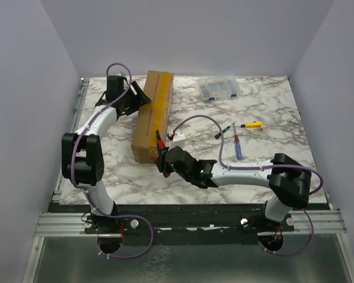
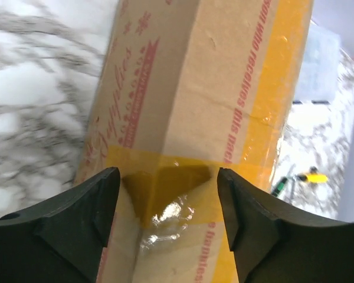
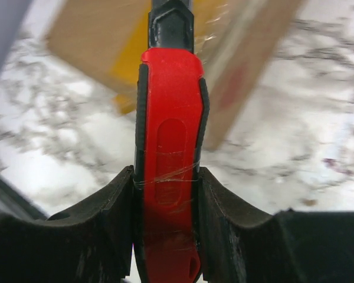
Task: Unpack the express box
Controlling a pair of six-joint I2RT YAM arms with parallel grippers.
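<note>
The express box (image 1: 153, 112), a long brown carton with yellowish tape and red printing, lies lengthwise on the marble table, left of centre. My left gripper (image 1: 137, 94) is open beside the box's far left side; in the left wrist view the taped box side (image 2: 183, 147) fills the space ahead of the spread fingers (image 2: 76, 230). My right gripper (image 1: 165, 160) is shut on a red and black utility knife (image 3: 168, 165), held just off the box's near end (image 3: 106, 41). The knife's blade end points toward the box.
A clear plastic organiser case (image 1: 219, 88) stands at the back right. A yellow-handled tool (image 1: 251, 124), a blue-handled screwdriver (image 1: 238, 147) and a small green-tipped tool (image 1: 224, 130) lie right of centre. Grey walls close in on three sides.
</note>
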